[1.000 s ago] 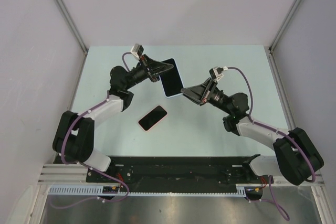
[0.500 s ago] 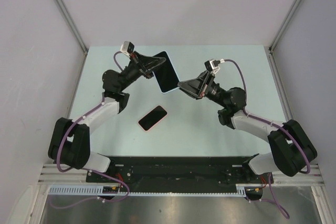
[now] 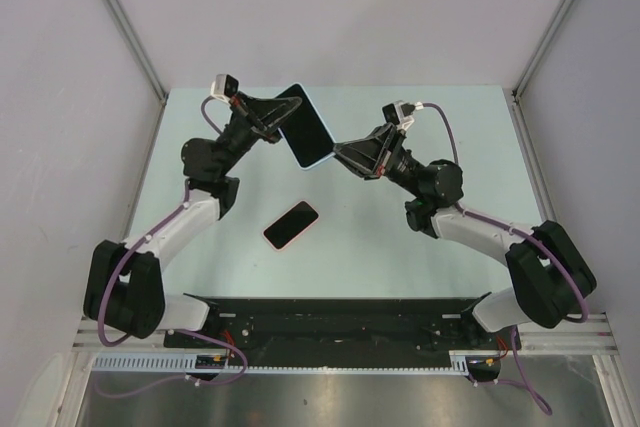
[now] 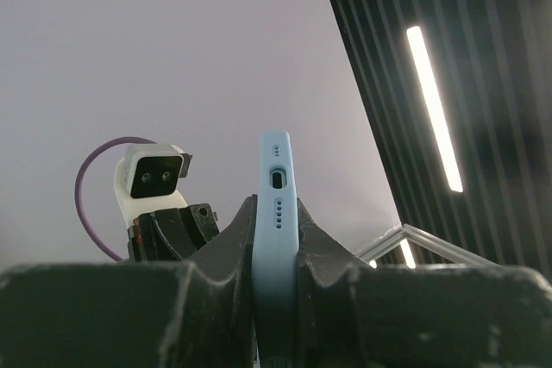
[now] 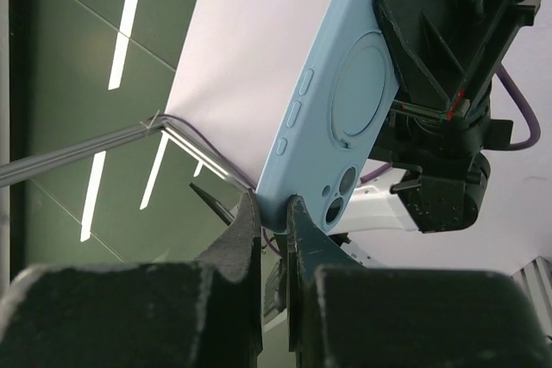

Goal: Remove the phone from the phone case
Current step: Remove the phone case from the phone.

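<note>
Peeling is best done with the light blue silicone phone case [image 3: 303,137], raised at upper centre of the overhead view, clamped firmly by the closed left gripper [image 3: 283,119] while its corner, pinched in the closed right gripper [image 3: 337,150], is bent back gently. A pink-rimmed dark phone [image 3: 291,224] is seen flat on the table [image 3: 450,147] at centre. No writing can be read.
</note>
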Robot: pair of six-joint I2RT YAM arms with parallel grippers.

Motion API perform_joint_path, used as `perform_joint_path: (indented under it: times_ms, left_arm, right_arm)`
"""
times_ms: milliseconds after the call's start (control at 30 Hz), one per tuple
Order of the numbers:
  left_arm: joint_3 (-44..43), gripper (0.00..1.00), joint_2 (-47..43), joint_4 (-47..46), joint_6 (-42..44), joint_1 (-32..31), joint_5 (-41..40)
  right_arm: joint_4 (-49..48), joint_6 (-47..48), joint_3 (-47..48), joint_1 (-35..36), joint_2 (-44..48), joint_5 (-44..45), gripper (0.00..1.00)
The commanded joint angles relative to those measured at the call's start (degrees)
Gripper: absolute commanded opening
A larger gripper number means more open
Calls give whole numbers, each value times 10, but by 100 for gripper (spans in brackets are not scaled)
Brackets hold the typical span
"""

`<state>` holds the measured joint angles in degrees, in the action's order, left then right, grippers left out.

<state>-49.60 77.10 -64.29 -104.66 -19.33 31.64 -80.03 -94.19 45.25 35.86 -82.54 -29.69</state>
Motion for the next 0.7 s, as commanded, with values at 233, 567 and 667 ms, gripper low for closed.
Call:
perform_joint_path:
  times_ms: [233, 567, 667]
  left_arm:
    - [-55, 0, -70, -75, -57, -21, 25]
    - [-59, 0, -85, -56, -48, -21, 28]
    - [-67, 0, -90, -49, -45, -22, 33]
  right_arm:
    - [-116, -13, 28, 18, -41, 78, 0]
    - [-116, -8, 44, 31, -68, 68, 0]
    - [-116, -2, 45, 34, -70, 66, 0]
